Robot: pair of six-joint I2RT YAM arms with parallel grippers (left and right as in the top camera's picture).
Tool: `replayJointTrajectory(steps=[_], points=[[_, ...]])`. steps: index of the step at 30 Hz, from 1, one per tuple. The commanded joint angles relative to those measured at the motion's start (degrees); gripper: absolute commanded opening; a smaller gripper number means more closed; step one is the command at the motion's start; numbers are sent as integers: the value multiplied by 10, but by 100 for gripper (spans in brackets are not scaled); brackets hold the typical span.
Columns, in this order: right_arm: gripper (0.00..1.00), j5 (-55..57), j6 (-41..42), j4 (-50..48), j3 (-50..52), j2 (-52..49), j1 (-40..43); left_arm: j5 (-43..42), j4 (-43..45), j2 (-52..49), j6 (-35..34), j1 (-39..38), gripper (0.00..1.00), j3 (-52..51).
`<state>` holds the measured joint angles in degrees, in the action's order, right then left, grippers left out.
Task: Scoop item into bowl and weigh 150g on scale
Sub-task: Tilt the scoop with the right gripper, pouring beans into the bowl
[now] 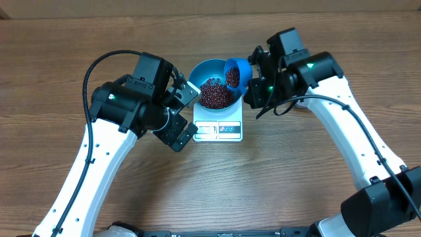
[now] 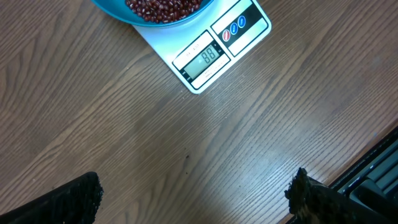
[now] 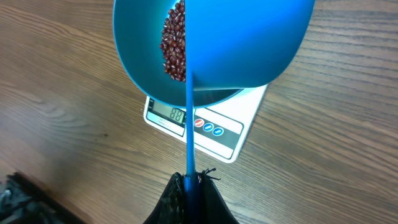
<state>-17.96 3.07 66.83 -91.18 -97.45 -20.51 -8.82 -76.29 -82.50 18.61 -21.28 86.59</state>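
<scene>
Scoop (image 3: 249,37) hides much of the bowl (image 3: 140,56), beans (image 3: 174,43) and scale (image 3: 245,121).

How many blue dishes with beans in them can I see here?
2. The bowl sits on the scale; the scoop, held by the right gripper, tilts over the bowl's rim.

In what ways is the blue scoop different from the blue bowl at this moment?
The bowl sits upright on the scale; the scoop is tilted over its rim, held by the right gripper. The bowl is wider than the scoop. The bowl holds a heap of beans; the scoop holds a smaller clump. Both are blue.
</scene>
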Motion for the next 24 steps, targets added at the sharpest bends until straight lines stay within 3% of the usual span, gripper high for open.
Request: replayJointTrajectory(steps=[1,24], points=[[4,43,6,-5,-16,12,-8,-9,0,8,13,3,100,-2],[4,141,-14,-6,-15,1,-74,-9,0,8,13,3,100,-2]])
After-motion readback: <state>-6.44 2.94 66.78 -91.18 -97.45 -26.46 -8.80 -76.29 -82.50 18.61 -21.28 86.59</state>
